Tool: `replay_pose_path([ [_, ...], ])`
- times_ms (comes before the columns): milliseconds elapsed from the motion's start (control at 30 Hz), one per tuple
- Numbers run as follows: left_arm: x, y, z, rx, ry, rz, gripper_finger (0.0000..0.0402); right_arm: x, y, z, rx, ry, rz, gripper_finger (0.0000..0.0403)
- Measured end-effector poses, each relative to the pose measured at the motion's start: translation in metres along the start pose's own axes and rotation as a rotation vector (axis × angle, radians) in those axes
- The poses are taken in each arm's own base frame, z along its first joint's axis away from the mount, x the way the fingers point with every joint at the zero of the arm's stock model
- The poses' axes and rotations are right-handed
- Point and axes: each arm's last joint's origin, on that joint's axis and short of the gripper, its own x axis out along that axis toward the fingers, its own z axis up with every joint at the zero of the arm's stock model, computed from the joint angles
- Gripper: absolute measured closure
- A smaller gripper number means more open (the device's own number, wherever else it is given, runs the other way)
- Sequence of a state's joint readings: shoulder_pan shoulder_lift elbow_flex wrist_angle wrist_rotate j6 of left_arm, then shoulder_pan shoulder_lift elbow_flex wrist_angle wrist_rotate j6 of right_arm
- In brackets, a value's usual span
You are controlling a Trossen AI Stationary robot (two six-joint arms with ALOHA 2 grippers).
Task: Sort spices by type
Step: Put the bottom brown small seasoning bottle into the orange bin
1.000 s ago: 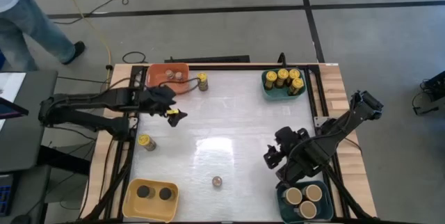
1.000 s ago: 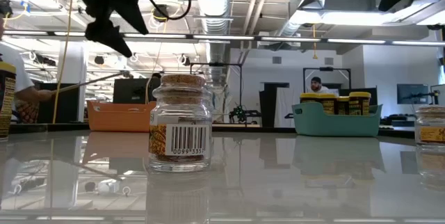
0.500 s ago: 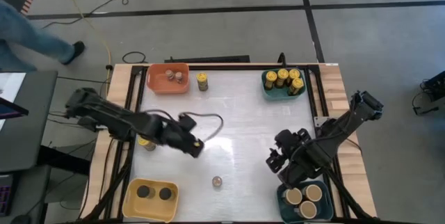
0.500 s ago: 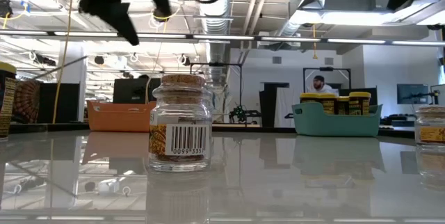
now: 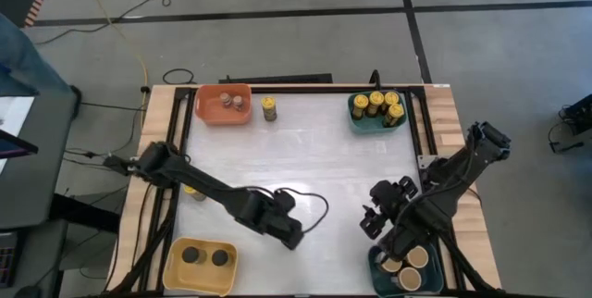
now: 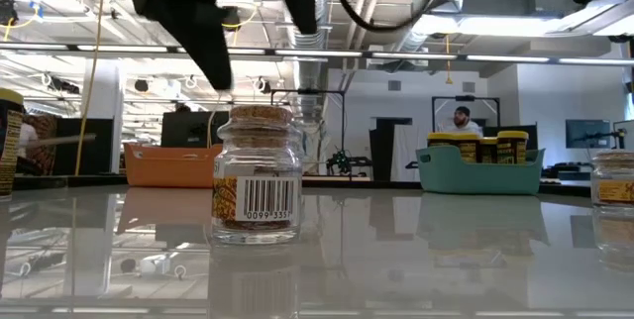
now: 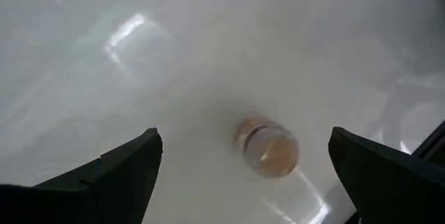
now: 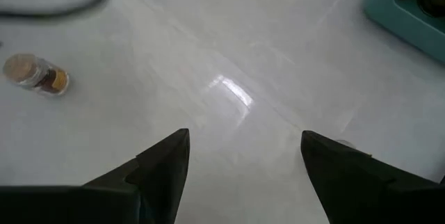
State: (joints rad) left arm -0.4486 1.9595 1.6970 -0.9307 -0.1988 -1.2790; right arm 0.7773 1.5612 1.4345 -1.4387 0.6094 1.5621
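A small clear glass jar with a cork top [image 6: 258, 175] stands upright on the white table near the middle of its near edge. My left gripper [image 5: 289, 233] hovers over it, open and pointing down, hiding the jar in the high view. The left wrist view shows the jar [image 7: 268, 147] below, between the spread fingers [image 7: 118, 172], untouched. My right gripper [image 5: 376, 221] is open and empty, above the table's near right by the teal bin of tan-lidded jars [image 5: 407, 266]. It sees the same jar [image 8: 35, 74] farther off.
One yellow-lidded jar [image 5: 269, 108] stands by the orange bin [image 5: 223, 104], which holds two small jars. Another [image 5: 192, 190] stands at the left edge, partly under my left arm. A far-right teal bin [image 5: 376, 110] holds yellow-lidded jars; a near-left yellow bin [image 5: 200, 263] holds two black-lidded ones.
My left gripper has swept from the far left by the orange bin, across the table toward the near edge, and now hangs over the cork-topped jar. My right gripper has shifted slightly toward the near edge. The jar has not moved. A person at the far left has moved further left.
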Motion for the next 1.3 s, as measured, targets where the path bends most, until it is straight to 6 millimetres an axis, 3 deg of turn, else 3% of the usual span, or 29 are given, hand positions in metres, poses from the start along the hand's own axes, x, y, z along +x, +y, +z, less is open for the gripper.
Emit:
replay_pose_path([
  [167,0.027,-0.013,-0.009,-0.018,0.042,-0.038,0.0009,-0.003,0.001,-0.003,-0.01,0.0,0.013,0.0101],
  [367,0.056,-0.014,-0.024,-0.042,0.124,0.01,0.0009,-0.003,0.001,-0.003,-0.01,0.0,0.013,0.0101],
  [567,0.064,-0.014,-0.03,-0.062,0.14,0.029,0.0018,-0.002,0.001,-0.004,-0.011,0.0,0.012,0.0101],
  [767,0.064,-0.014,-0.03,-0.07,0.138,0.028,0.0065,-0.002,0.0,-0.003,-0.013,-0.004,0.009,0.0101],
  [1133,0.064,-0.013,-0.027,-0.039,0.142,0.028,0.0197,-0.002,0.0,-0.003,-0.015,-0.014,0.009,0.0101],
  [1300,0.062,-0.008,-0.018,0.01,0.142,0.042,0.0226,-0.002,0.0,-0.003,-0.016,-0.015,0.009,0.0101],
])
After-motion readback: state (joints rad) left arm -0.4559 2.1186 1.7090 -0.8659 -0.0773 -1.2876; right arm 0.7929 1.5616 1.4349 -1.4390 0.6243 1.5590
